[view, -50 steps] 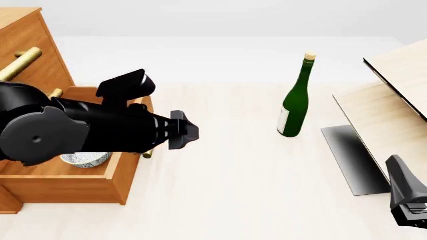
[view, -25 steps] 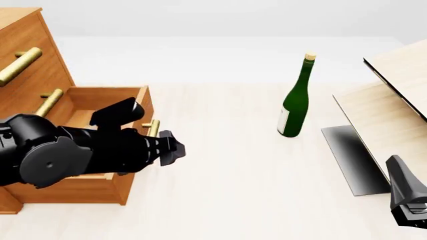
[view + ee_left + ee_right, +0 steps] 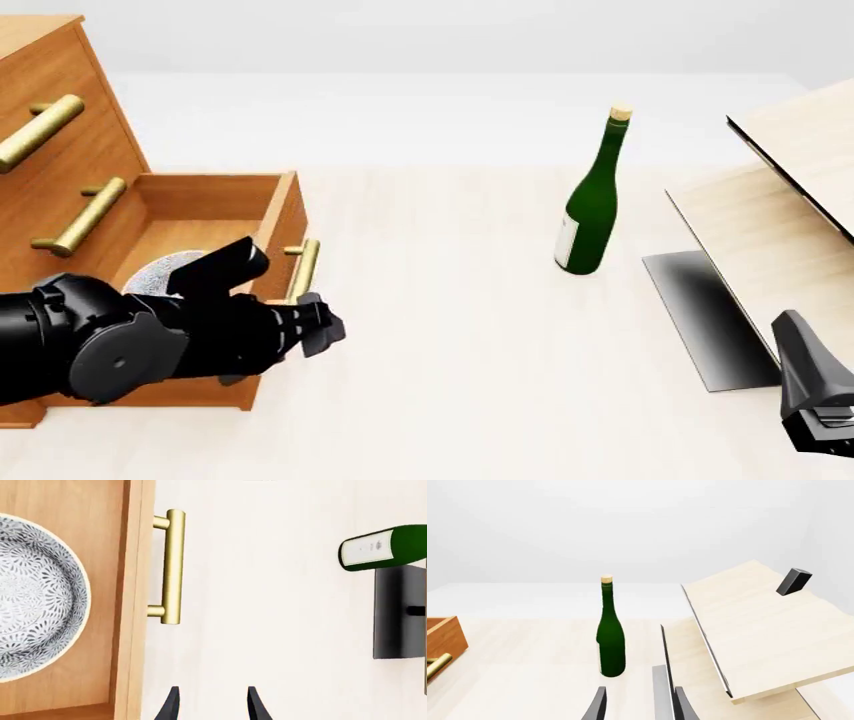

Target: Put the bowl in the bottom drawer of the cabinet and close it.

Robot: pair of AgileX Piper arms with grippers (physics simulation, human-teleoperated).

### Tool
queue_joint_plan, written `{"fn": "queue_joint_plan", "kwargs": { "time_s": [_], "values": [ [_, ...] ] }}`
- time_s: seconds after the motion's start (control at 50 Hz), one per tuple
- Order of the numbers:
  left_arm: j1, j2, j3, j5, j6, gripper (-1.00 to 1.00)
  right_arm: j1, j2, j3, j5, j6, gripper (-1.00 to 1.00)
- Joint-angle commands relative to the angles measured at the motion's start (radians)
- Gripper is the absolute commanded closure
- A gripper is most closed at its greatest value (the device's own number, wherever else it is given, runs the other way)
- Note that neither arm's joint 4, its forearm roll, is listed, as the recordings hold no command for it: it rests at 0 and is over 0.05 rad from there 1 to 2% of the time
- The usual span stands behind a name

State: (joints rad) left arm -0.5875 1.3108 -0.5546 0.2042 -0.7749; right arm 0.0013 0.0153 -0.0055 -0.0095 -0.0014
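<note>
The bowl (image 3: 33, 595), white with a grey speckled pattern, sits inside the bottom drawer (image 3: 133, 600), which is pulled out of the cabinet (image 3: 54, 150). In the front view only part of the bowl (image 3: 163, 272) shows behind my left arm. My left gripper (image 3: 324, 328) hangs just outside the drawer's front panel (image 3: 284, 225), near the lower end of its brass handle (image 3: 304, 268). In the left wrist view the left gripper (image 3: 212, 707) is open with bare table between its fingers. The right gripper (image 3: 639, 707) is open and holds nothing, low at the near right (image 3: 814, 405).
A tall green bottle (image 3: 591, 200) stands upright mid-table. Pale wooden boards (image 3: 787, 210) lean over a dark grey plate (image 3: 707, 310) at the right. Two upper drawers with brass handles (image 3: 40, 130) are shut.
My left arm dropped and pulled back toward the near left, uncovering the drawer's inside and the bowl. Its gripper now sits lower, by the handle. The right arm is still.
</note>
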Motion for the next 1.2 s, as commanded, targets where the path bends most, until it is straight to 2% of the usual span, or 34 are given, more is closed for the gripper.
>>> {"fn": "queue_joint_plan", "kwargs": {
  "time_s": [0.02,0.16,0.46,0.52,0.62,0.8,0.82,0.86,0.9,1.0,1.04,1.2],
  "values": [
    [0.134,0.039,0.036,-0.027,0.033,-1.00,0.000,0.000,0.000,0.000,0.000,-1.00],
    [0.175,0.068,0.055,-0.050,0.043,-1.00,0.000,0.000,0.000,0.000,0.000,-1.00],
    [0.296,0.067,0.060,-0.021,0.117,-1.00,0.000,0.000,0.000,0.000,0.000,-1.00],
    [0.292,0.075,0.072,-0.035,0.099,-1.00,0.000,0.000,0.000,0.000,0.000,-1.00],
    [0.345,0.065,0.070,-0.018,0.142,-1.00,0.000,0.000,0.000,0.000,0.000,-1.00],
    [0.391,0.088,0.083,-0.041,0.173,-1.00,0.000,0.000,0.000,0.000,0.000,-1.00],
    [0.440,0.084,0.079,-0.029,0.228,-1.00,0.000,0.000,0.000,0.000,0.000,-1.00],
    [0.449,0.094,0.088,-0.041,0.224,-1.00,0.000,0.000,0.000,0.000,0.000,-1.00],
    [0.498,0.089,0.081,-0.028,0.277,-1.00,0.000,0.000,0.000,0.000,0.000,-1.00],
    [0.543,0.095,0.076,-0.024,0.325,-1.00,0.000,0.000,0.000,0.000,0.000,-1.00],
    [0.600,0.077,0.068,-0.009,0.399,-1.00,0.000,0.000,0.000,0.000,0.000,-1.00],
    [0.637,0.109,0.070,-0.030,0.423,-1.00,0.000,0.000,0.000,0.000,0.000,-1.00]
  ]
}}
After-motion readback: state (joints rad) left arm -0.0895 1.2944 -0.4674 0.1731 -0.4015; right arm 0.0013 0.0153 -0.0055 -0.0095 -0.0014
